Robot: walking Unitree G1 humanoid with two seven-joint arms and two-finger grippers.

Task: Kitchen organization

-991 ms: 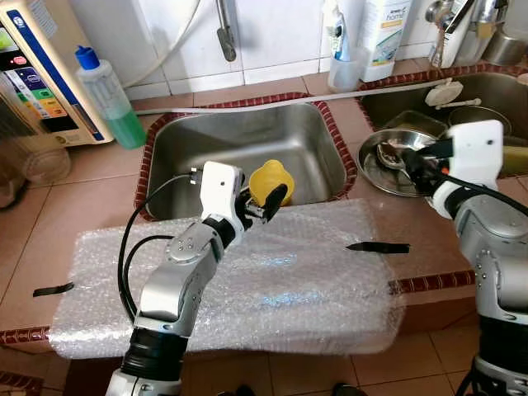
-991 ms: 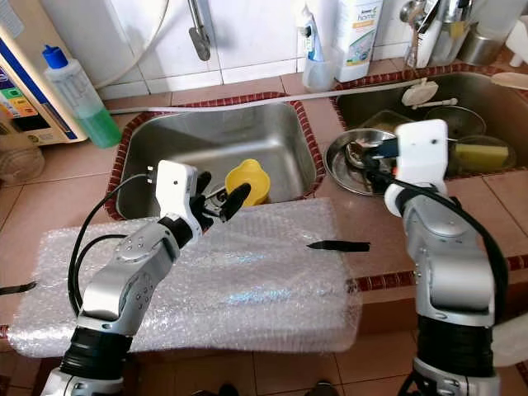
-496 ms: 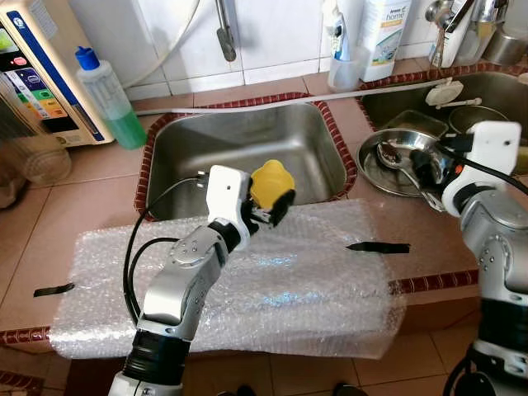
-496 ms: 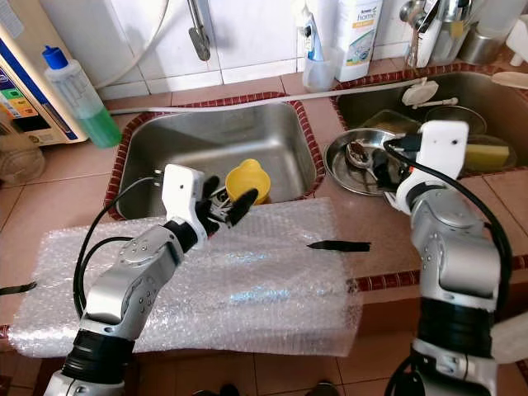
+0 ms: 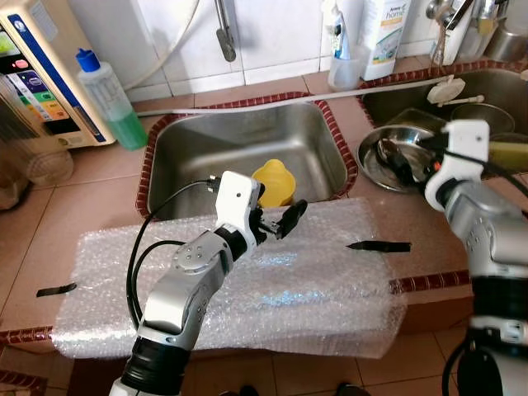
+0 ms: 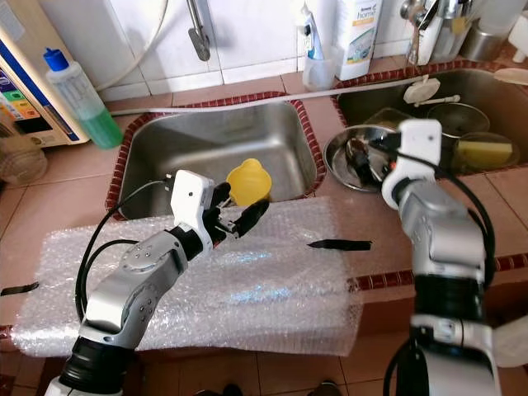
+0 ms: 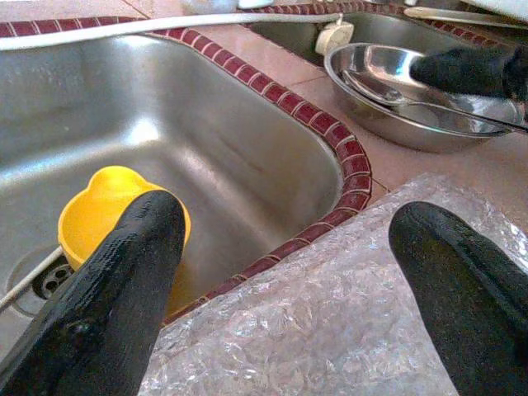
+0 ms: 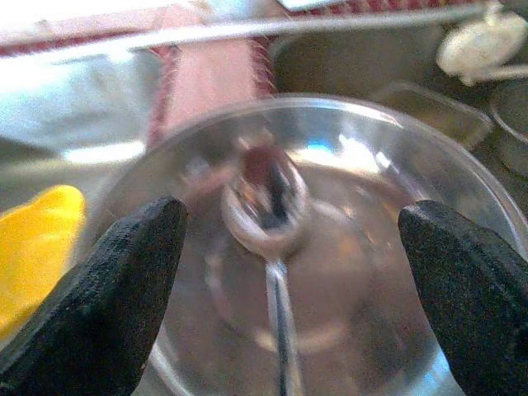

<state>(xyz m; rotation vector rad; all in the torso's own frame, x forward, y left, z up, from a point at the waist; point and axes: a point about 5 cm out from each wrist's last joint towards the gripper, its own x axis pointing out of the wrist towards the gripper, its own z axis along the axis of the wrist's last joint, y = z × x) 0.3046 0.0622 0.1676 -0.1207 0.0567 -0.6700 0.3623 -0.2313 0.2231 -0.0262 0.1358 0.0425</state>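
Left gripper (image 5: 276,221) spread wide and empty over the bubble wrap (image 5: 247,289) edge, yellow cup (image 5: 273,181) in the steel sink (image 5: 198,153) just beyond, right gripper (image 8: 280,280) parted above a ladle (image 8: 264,198) in the metal bowl (image 5: 375,161)

Right wrist view: bowl (image 8: 346,272), ladle (image 8: 268,206) blurred.

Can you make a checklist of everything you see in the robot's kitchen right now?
Surface: tiled counter with bubble wrap.
Job's things: yellow cup in left sink; ladle in steel bowl.
Clutter: green bottle, dishes in right sink.
Grippers: left gripper open over wrap; right gripper open over bowl.
Cables: black cable on left arm; white hose.
Surroundings: white tiled wall, tap.
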